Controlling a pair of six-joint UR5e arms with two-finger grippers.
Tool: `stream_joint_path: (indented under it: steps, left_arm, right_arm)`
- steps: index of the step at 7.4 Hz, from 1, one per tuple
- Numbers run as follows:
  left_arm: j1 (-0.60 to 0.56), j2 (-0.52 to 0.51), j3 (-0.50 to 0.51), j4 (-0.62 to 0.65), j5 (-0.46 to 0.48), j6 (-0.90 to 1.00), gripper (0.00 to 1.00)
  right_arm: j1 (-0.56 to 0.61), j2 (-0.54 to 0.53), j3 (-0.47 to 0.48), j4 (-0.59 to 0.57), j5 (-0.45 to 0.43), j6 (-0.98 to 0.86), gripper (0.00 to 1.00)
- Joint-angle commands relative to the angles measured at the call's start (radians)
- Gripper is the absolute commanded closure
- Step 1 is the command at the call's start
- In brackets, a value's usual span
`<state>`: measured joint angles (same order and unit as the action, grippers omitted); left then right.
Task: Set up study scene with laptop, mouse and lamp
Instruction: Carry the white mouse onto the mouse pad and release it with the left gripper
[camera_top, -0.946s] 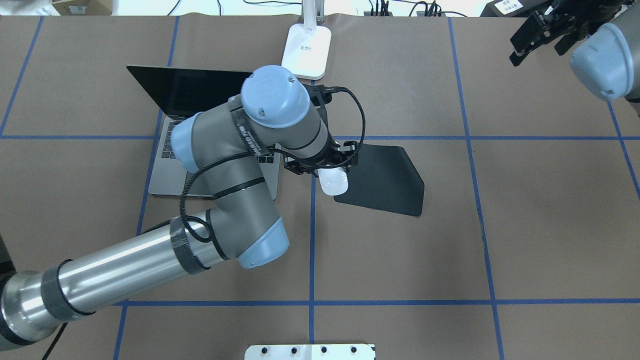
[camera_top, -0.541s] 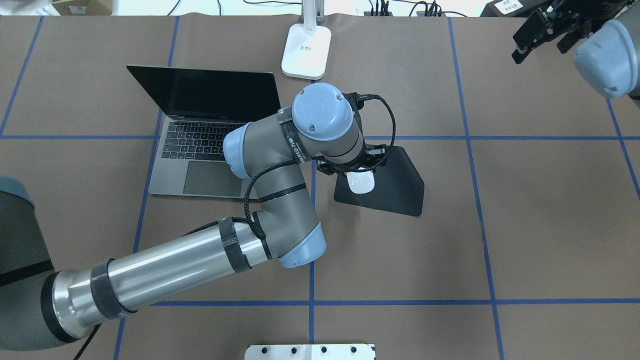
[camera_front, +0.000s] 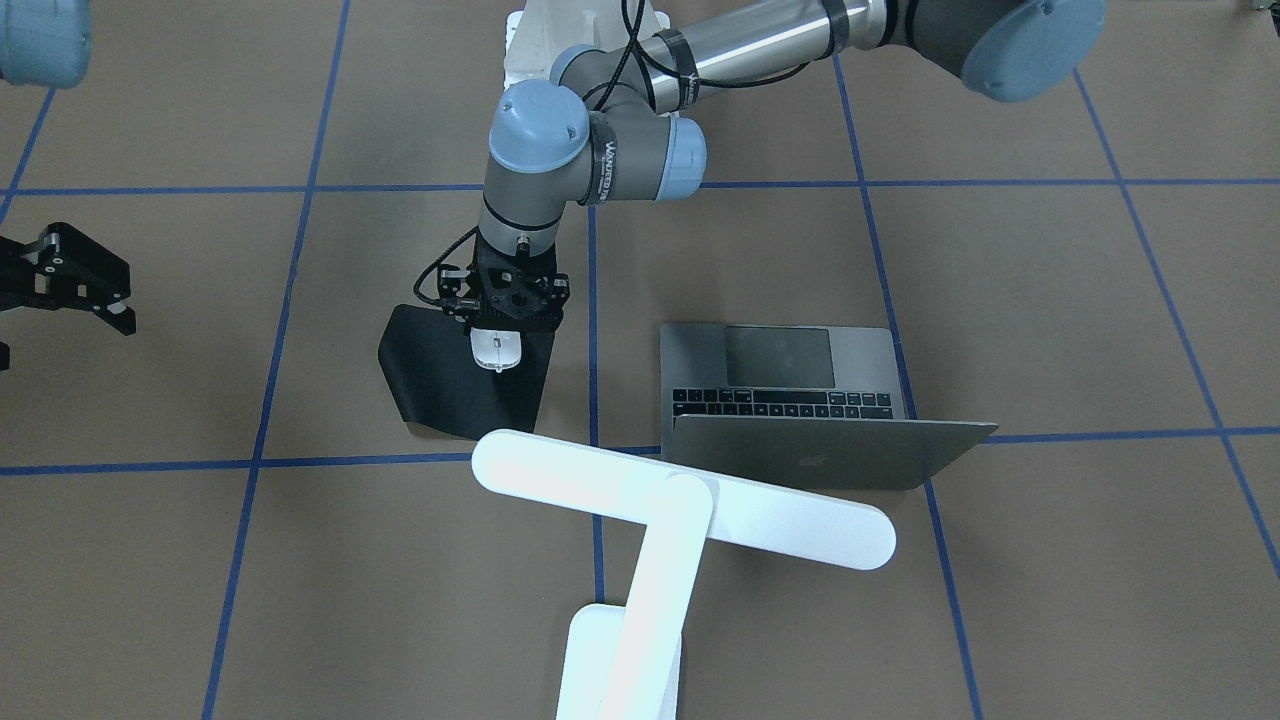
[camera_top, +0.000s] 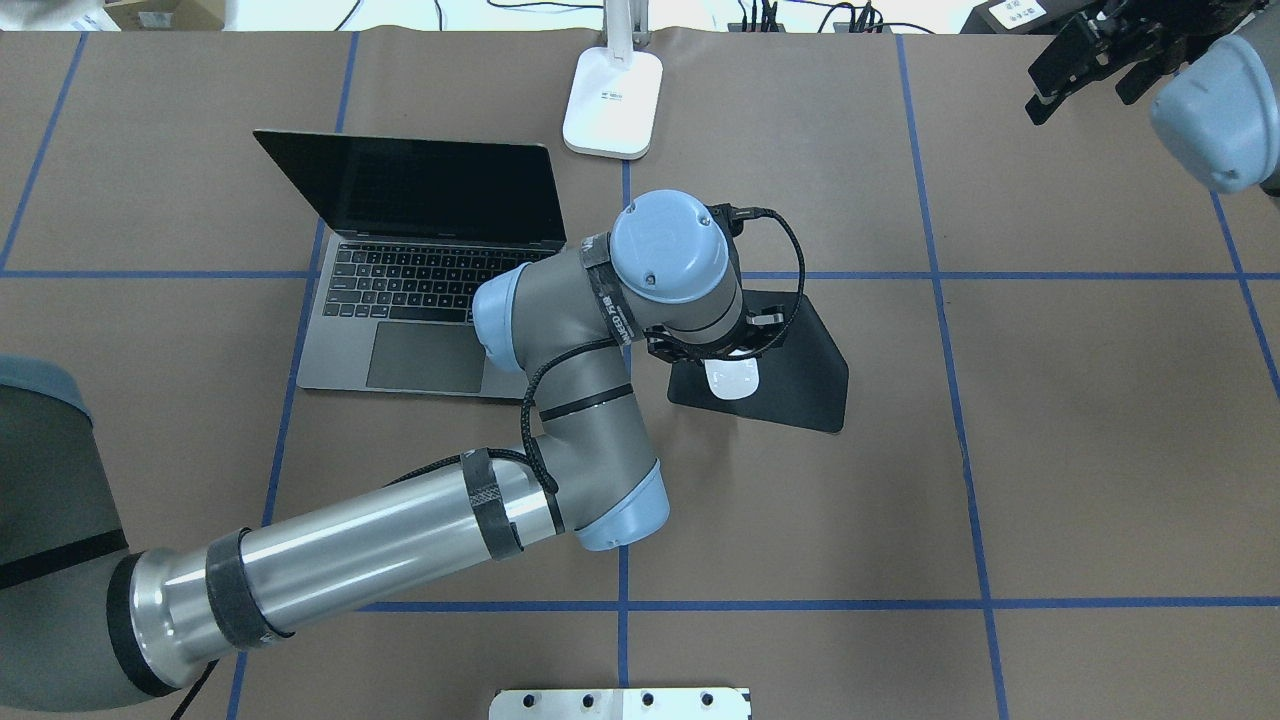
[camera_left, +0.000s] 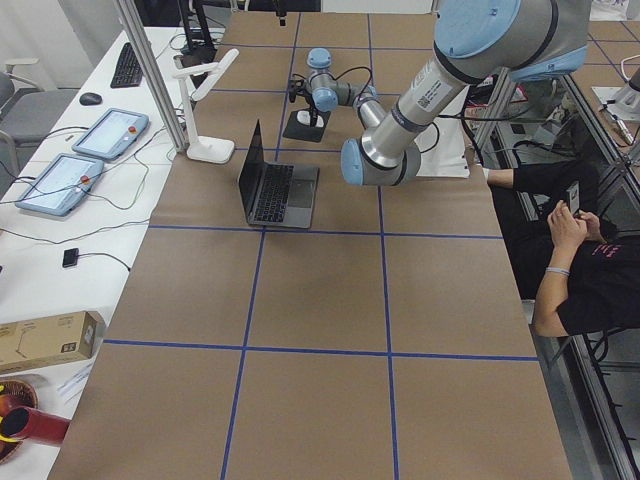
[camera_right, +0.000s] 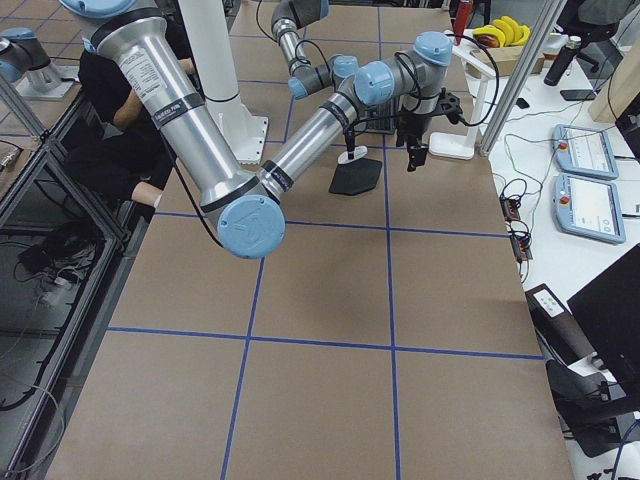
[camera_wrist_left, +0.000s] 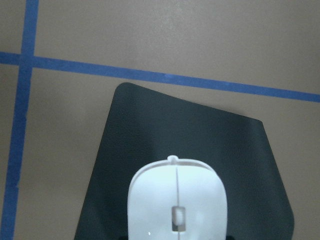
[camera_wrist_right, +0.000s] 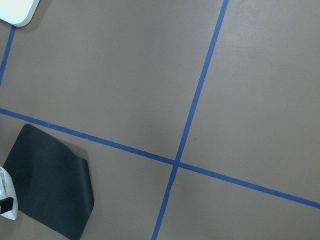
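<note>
Left gripper (camera_top: 722, 352) clamps the mouse (camera_wrist_left: 176, 200) by its sides, over the mat (camera_top: 800, 370); whether they touch is unclear. Laptop (camera_top: 420, 330) stands open near the mat, lamp (camera_front: 680, 500) beyond them. Right gripper (camera_top: 1085, 75), its 2 fingers spread, hangs well apart.

Table (camera_top: 900, 450) covered in brown paper, cut into big squares by blue tape lines (camera_top: 624, 605). White bolted plate (camera_top: 620, 703) at its near edge, black cables (camera_top: 850, 15) along the far edge. Alongside the table a white desk (camera_left: 110, 290) with two tablets (camera_left: 110, 133), keyboard (camera_left: 127, 64), loose wires, cardboard box (camera_left: 45, 342). Aluminium post (camera_left: 150, 70) stands between desk and table. On the opposite long side a person (camera_left: 590, 270) in black sits beside a metal frame. Light bright and even, indoor
</note>
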<state>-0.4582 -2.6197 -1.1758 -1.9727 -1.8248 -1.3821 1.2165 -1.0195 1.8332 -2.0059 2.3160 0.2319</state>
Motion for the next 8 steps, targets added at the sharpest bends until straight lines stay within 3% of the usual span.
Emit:
stream_joint_path:
  steps: [1,2,3,5,7,8]
  left_arm:
    - [0.009,0.0,0.007,-0.014,0.019,0.003,0.34]
    - [0.009,0.0,0.004,-0.015,0.019,0.009,0.11]
    - [0.009,0.001,0.004,-0.014,0.019,0.011,0.07]
    - [0.006,0.003,-0.011,-0.008,0.018,0.015,0.05]
    - [-0.019,0.117,-0.196,0.033,-0.026,0.018,0.05]
    - [-0.052,0.201,-0.346,0.152,-0.062,0.05,0.06]
  right_arm:
    - [0.001,0.003,0.001,-0.001,0.003,0.0,0.0]
    - [0.001,0.003,0.003,-0.001,0.003,0.0,0.0]
    - [0.001,0.001,0.003,-0.001,0.003,0.0,0.0]
    - [0.004,0.003,0.009,-0.001,0.0,0.0,0.0]
    - [0.021,-0.039,0.09,-0.002,-0.015,-0.003,0.0]
    - [0.024,-0.062,0.087,-0.001,-0.038,-0.014,0.0]
